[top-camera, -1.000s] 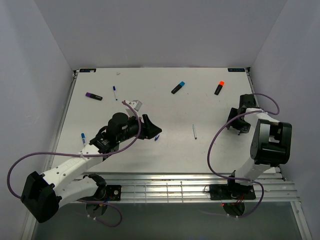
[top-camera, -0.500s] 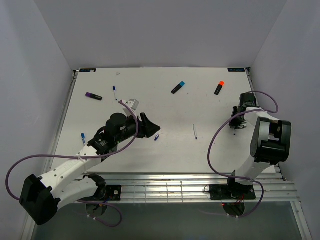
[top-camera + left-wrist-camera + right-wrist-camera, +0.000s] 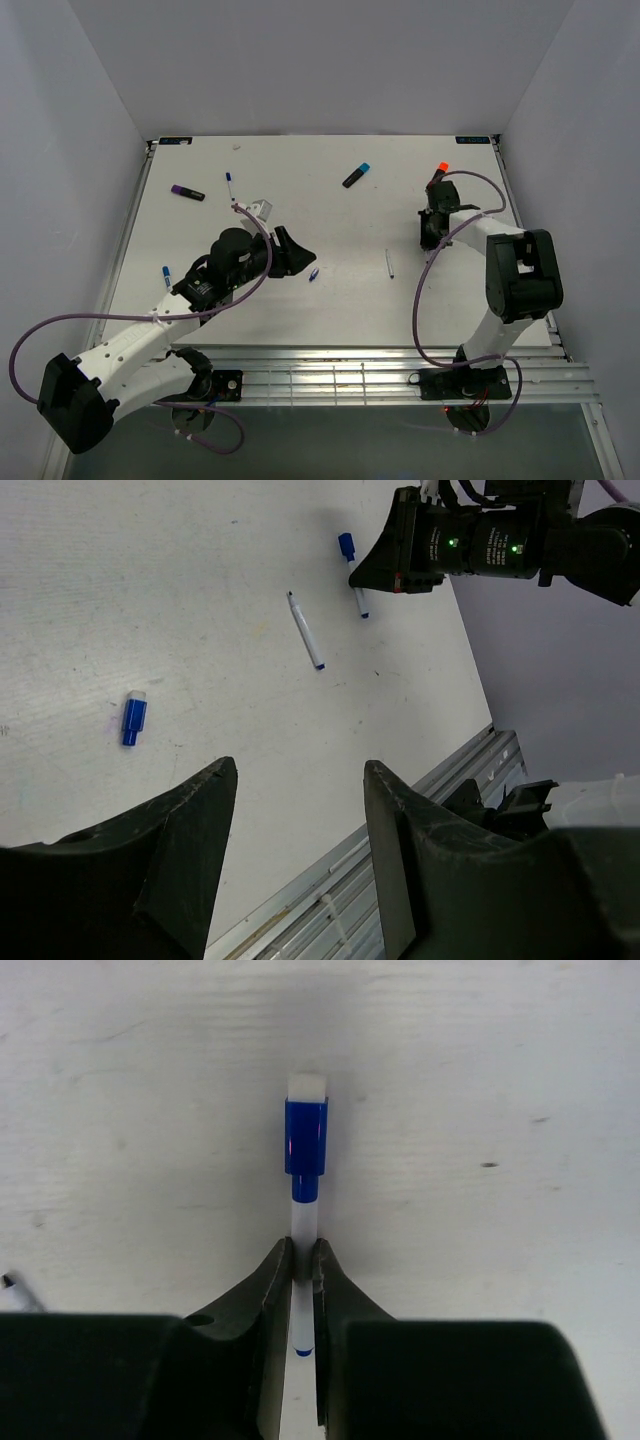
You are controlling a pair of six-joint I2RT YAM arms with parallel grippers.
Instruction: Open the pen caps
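Right hand point(image 3: 303, 1255) clamped shut on white pen barrel point(image 3: 304, 1222); blue cap point(image 3: 305, 1138) fitted on barrel end, just beyond fingertips. Pen near orange highlighter point(image 3: 438, 175), right rear of worktop point(image 3: 300, 190). Left hand point(image 3: 300, 770) part open, empty, above worktop centre; loose blue cap point(image 3: 133, 720) on worktop beside it.

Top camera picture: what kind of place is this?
Probably a robot lab test cell, not a home. A white table sits inside plain walls, a left arm and right arm stand at its near edge, and pens lie scattered, like this highlighter.
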